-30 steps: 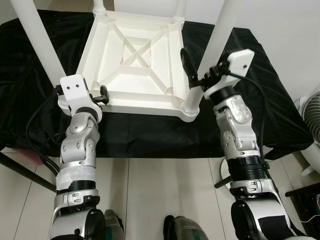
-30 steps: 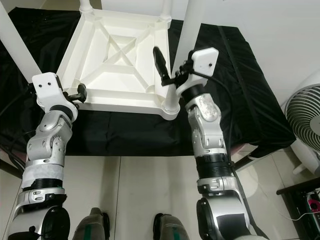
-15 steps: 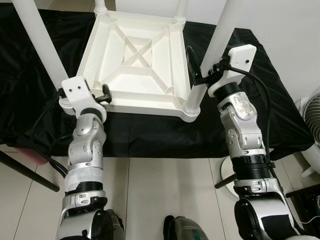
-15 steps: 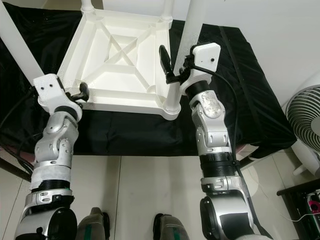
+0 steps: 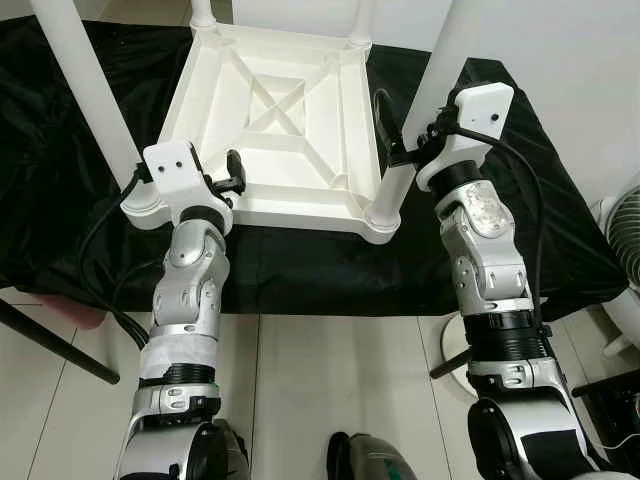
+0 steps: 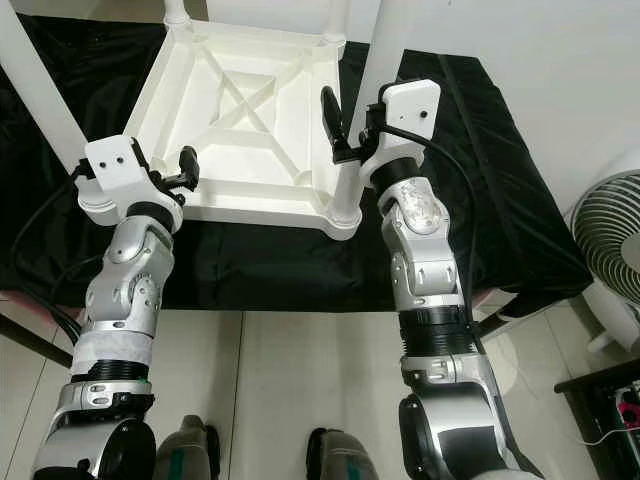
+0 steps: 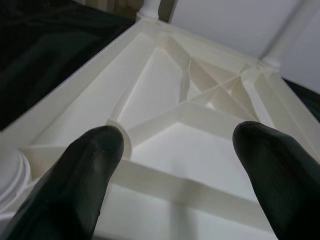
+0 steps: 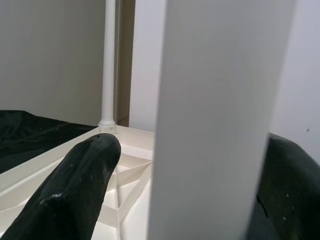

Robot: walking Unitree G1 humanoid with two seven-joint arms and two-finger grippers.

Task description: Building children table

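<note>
Straddling the near-right leg (image 8: pixel 220 120), right end effector (image 5: pixel 400 135) spread wide.

My head cameras look steeply down at the upturned table (image 5: pixel 290 130); both wrist cameras sit close, sharing its ribbed underside.

A black cloth (image 5: pixel 300 265) drapes a low bench over pale floor tiles (image 5: pixel 330 390), a white fan (image 6: pixel 605 225) standing beside it.
</note>
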